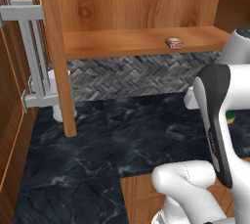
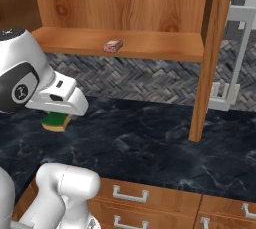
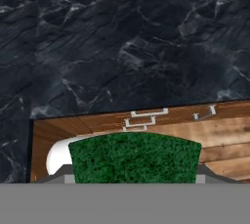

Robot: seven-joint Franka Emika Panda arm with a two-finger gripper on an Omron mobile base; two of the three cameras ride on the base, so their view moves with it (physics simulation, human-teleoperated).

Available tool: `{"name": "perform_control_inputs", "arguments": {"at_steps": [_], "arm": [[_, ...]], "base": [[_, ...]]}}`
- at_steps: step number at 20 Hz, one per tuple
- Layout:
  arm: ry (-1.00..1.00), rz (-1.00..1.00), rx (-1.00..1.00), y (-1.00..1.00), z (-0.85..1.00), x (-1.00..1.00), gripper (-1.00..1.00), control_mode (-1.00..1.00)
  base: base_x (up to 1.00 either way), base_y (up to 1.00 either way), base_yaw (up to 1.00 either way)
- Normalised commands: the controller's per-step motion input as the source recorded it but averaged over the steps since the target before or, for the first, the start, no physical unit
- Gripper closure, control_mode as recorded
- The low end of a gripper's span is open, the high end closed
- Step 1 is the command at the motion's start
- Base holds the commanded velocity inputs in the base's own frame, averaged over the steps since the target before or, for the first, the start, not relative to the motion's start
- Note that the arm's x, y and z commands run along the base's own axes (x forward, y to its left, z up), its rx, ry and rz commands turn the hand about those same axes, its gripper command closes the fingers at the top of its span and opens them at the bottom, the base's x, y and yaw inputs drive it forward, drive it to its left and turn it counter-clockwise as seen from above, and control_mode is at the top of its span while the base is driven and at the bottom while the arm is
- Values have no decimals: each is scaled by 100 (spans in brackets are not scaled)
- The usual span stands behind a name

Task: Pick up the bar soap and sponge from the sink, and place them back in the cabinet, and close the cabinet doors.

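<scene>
Looking across from the left, we find an open cabinet door point(image 1: 19, 120) with its grey bar handle point(image 1: 34, 52) at the edge of the left base view, then the cabinet point(image 1: 136, 3) and its wooden shelf point(image 1: 122, 44), where the bar soap point(image 1: 174, 42) lies alone towards the right end. In this view the arm covers nearly all of the sponge point(image 1: 230, 117); we catch just a green sliver past the white link. The right base view gives more: the sponge point(image 2: 56, 121) sits tucked under the gripper point(image 2: 60, 115), above the dark marble counter point(image 2: 150, 133), well below the soap point(image 2: 113, 46) on the shelf. The other door point(image 2: 210, 53) stands open at the right, with drawers point(image 2: 145, 198) under the counter. The hand view adds the sponge's green top point(image 3: 135, 157) close against the camera, seemingly between the fingers. We judge the claw closed upon it, though the fingertips themselves are hidden.
</scene>
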Motion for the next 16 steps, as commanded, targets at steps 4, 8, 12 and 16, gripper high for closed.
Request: {"name": "perform_control_inputs", "arguments": {"at_steps": [4, 8, 12, 16], "arm": [[-13, 0, 0, 0, 33, 0, 100, -100], [-21, 0, 0, 4, 47, 0, 100, -100], [-20, 0, 0, 20, 48, 1, 100, -100], [-19, 0, 0, 24, 45, 8, 100, -100]], "base": [[0, 0, 0], [0, 0, 0], [0, 0, 0], [0, 0, 0]]}}
